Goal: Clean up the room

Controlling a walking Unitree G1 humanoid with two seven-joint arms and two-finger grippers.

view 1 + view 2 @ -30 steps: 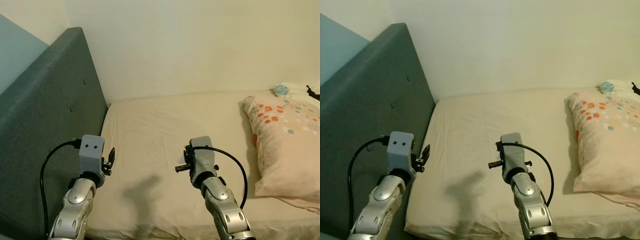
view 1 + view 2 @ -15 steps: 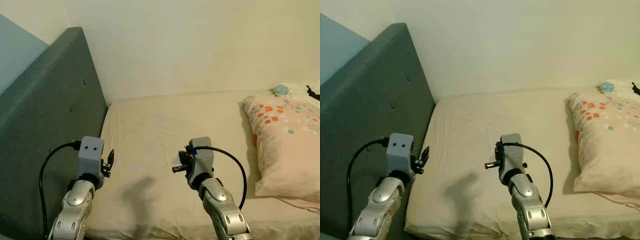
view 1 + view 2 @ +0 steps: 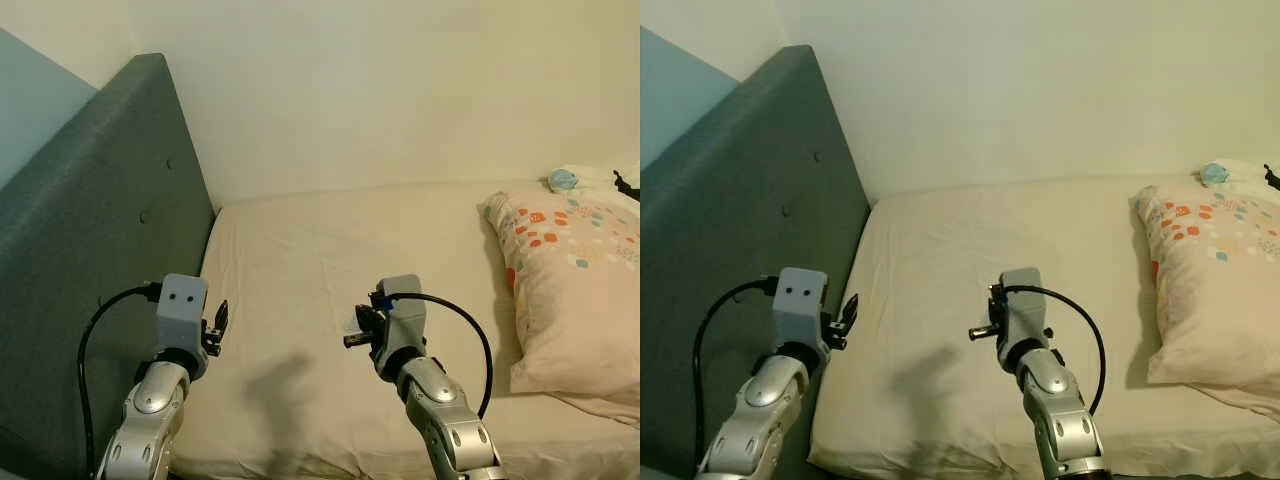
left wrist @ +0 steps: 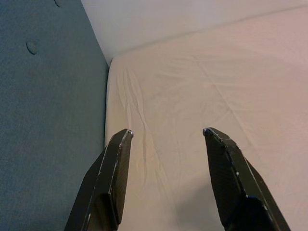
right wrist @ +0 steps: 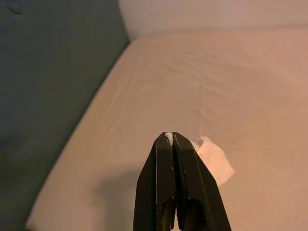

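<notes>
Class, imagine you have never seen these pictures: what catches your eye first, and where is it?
The right pincer, shut on a small white scrap, hangs over the middle of the bare cream mattress. The left pincer hangs open near the grey headboard at the mattress's left edge. A spotted pillow lies at the right.

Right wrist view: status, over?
Right pincer shut on white tissue, above the bed. Left pincer open, holding nothing, near the headboard. Nothing in the way.
</notes>
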